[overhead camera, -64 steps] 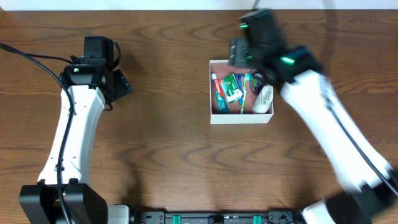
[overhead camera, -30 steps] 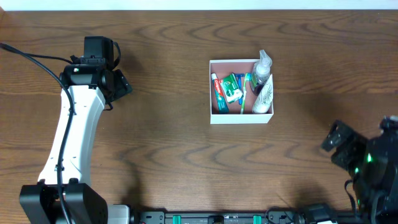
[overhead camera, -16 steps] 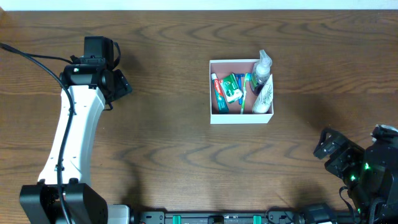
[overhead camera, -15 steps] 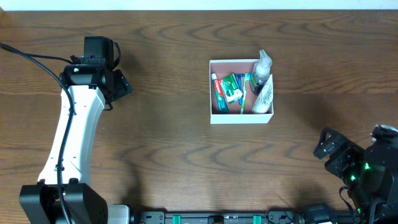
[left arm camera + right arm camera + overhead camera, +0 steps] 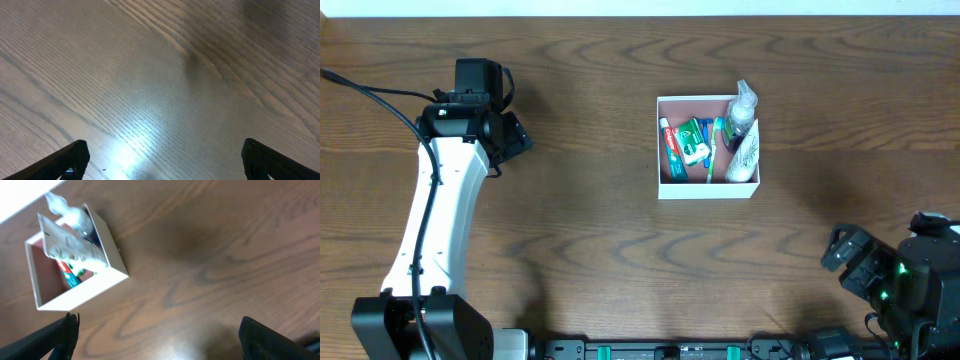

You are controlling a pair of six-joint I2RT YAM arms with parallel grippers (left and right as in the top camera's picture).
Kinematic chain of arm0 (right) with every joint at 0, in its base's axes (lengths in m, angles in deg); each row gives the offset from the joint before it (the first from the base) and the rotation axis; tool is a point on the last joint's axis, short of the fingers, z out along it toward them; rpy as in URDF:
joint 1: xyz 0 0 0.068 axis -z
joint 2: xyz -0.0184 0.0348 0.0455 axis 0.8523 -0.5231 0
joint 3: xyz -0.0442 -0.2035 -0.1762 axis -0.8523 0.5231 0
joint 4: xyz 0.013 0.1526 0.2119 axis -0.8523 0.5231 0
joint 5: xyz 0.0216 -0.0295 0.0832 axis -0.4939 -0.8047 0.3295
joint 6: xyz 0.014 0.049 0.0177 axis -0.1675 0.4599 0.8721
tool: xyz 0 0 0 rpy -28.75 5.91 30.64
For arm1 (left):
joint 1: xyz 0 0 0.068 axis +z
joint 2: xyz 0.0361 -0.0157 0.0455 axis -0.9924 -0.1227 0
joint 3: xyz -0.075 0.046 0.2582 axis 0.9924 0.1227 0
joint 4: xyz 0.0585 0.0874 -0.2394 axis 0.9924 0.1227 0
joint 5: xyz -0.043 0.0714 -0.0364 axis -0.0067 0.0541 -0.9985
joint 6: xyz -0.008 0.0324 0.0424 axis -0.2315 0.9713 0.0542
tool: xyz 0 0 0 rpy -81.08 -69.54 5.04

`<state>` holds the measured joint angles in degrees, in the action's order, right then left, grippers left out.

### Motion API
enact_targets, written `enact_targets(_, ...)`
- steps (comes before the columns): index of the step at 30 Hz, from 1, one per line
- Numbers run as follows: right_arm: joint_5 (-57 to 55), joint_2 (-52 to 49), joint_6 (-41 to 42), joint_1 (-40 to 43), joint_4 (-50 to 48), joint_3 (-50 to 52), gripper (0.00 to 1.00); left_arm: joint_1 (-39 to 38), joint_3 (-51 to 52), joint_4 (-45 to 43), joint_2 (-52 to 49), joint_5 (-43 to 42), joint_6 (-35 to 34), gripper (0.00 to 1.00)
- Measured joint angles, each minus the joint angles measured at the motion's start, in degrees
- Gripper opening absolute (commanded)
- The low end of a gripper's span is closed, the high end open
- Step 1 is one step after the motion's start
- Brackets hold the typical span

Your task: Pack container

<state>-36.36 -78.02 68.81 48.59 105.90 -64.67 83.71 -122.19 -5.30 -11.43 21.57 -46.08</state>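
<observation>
The container [image 5: 662,150], a small square box with white walls and a pink-brown inside, stands right of the table's middle. It holds a toothpaste tube [image 5: 672,148], a green packet [image 5: 693,141], a toothbrush [image 5: 713,150], a white tube [image 5: 744,156] and a small spray bottle [image 5: 742,105]. The container also shows in the right wrist view [image 5: 115,255]. My right gripper [image 5: 842,252] is open and empty at the front right, well away from the container. My left gripper [image 5: 510,135] is open and empty over bare wood at the far left.
The table is dark wood. The left arm [image 5: 435,220] runs along the left side from the front edge. The left wrist view shows only wood grain under a bright glare [image 5: 135,145].
The right arm has pulled back from over the container to the front right corner, leaving the spray bottle in the container. The left arm has not moved.
</observation>
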Motion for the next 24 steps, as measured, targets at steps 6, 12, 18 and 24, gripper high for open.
enact_targets(6, -0.81, 0.04, 0.0, 0.0, 0.26, 0.22, 0.99, 0.0, 0.0, 0.0, 0.0, 0.02, 0.0, 0.98)
enact_targets(12, -3.19, 2.91, -0.04, 0.0, -4.72, 6.16, 0.99, 0.0, 0.0, 0.0, 0.02, 0.02, 0.0, 0.98)
enact_targets(18, -3.15, 12.09, -1.29, 0.02, -18.36, 19.37, 0.99, 0.0, 0.0, 0.0, 0.02, 0.02, 0.0, 0.98)
enact_targets(24, 2.27, 18.78, -8.92, 1.86, -37.29, 32.57, 0.99, 0.0, 0.0, -0.02, 0.0, 0.02, 0.0, 0.98)
